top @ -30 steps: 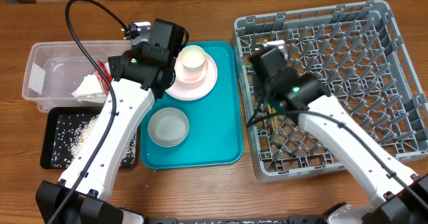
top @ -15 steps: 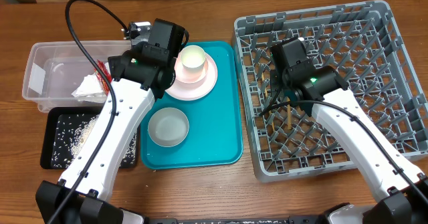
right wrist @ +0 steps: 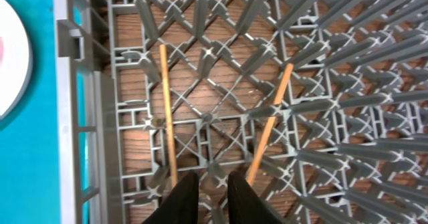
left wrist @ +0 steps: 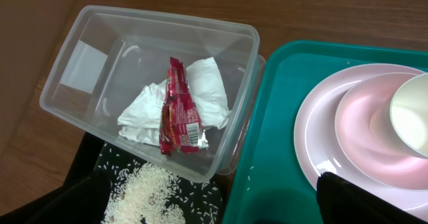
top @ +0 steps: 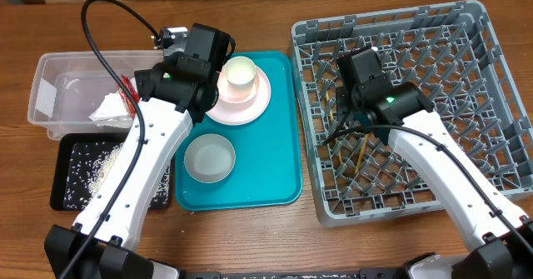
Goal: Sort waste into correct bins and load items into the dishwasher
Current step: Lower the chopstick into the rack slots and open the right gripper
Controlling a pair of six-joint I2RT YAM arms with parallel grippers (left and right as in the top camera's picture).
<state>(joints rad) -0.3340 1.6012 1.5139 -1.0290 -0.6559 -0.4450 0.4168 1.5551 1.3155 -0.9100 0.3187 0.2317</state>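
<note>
Wooden table, right claw [right wrist: 212, 182] pulled back over rack [right wrist: 67, 83], chopsticks [right wrist: 167, 117] lying loose

**Soft, even light from above; frames mostly sharp**

Bright, diffuse light is falling evenly across all three views, leaving only faint shadows under the arms and along the grey rack's [top: 475, 197] edge. Mild glare is showing on the clear tub's [left wrist: 235, 31] rim and the pink plate [left wrist: 317, 140]. Pegs are splaying outward toward the right wrist view's edges, and its nearest foreground is blurring slightly.
</note>
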